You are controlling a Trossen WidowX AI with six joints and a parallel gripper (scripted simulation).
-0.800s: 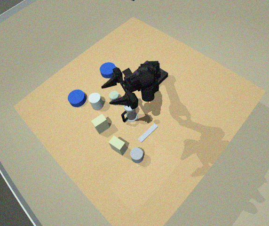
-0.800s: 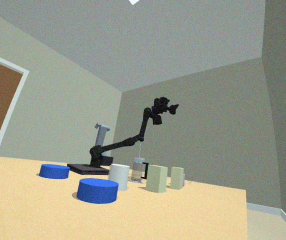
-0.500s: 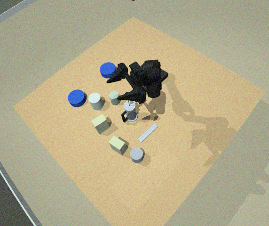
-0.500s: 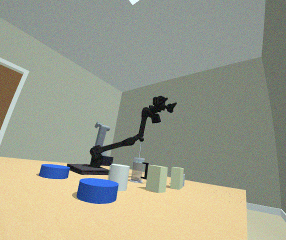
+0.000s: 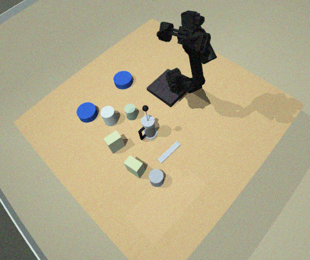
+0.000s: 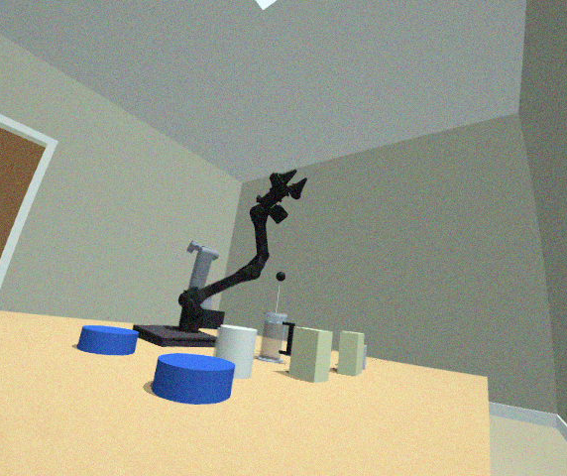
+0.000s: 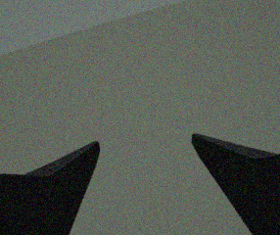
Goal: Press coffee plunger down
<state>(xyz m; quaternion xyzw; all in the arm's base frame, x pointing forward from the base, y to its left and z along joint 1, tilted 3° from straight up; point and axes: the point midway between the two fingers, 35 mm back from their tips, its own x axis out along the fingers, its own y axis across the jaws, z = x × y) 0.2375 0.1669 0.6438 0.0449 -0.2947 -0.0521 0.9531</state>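
The jaws (image 6: 293, 185) are spread wide with nothing between them, raised high and tilted up toward the wall. The plunger knob (image 6: 280, 276) sits well below them atop its vertical rod, and the French press (image 6: 274, 342) stands mid-frame on the bench (image 6: 324, 435).

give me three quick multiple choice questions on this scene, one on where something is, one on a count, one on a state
1. Where is the flat pale grey strip relative to the glass coffee press with the black handle?
A. on top of its lid
B. on the tan table beside it, apart
C. under its base

2. How many low blue round blocks are there?
A. one
B. two
C. four

3. How is the black parallel-jaw gripper?
A. open, holding nothing
B. shut on the plunger knob
C. shut on a green block

Answers: 1 B, a gap of table separates them. 2 B, blue blocks at and. 3 A, its fingers are spread high above the black plunger knob.
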